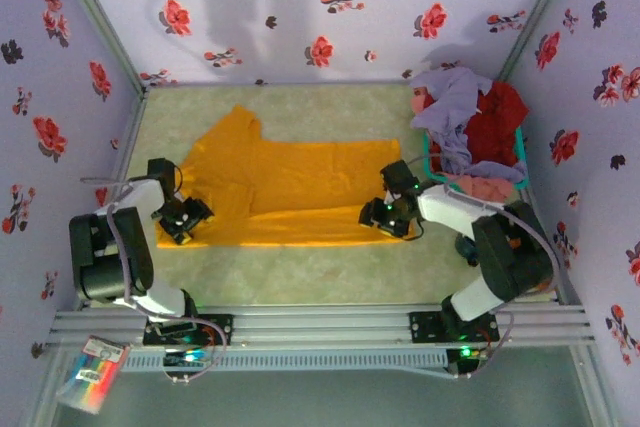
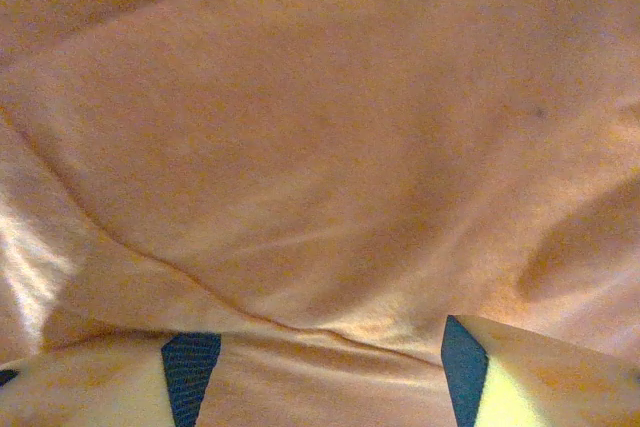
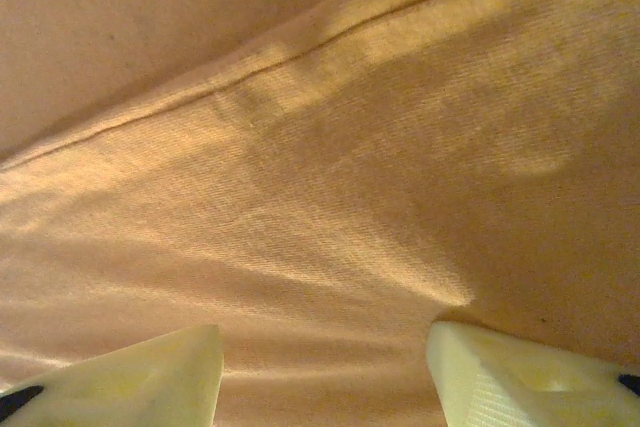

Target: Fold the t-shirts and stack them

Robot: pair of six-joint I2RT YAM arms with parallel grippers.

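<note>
- Orange shirt [image 3: 330, 177] spreads beneath the right gripper [image 3: 325, 377], its pale fingers [image 3: 150, 377] parted.
- A stitched hem [image 3: 300, 52] runs diagonally from lower left to upper right.

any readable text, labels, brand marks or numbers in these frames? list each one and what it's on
None can be read.
Multicoloured card at the near left corner of the frame, top view: may carry print, but it is too small and blurred to read.
Orange-yellow t-shirt: plain cloth, with no print or label visible from above or in either wrist view.
</note>
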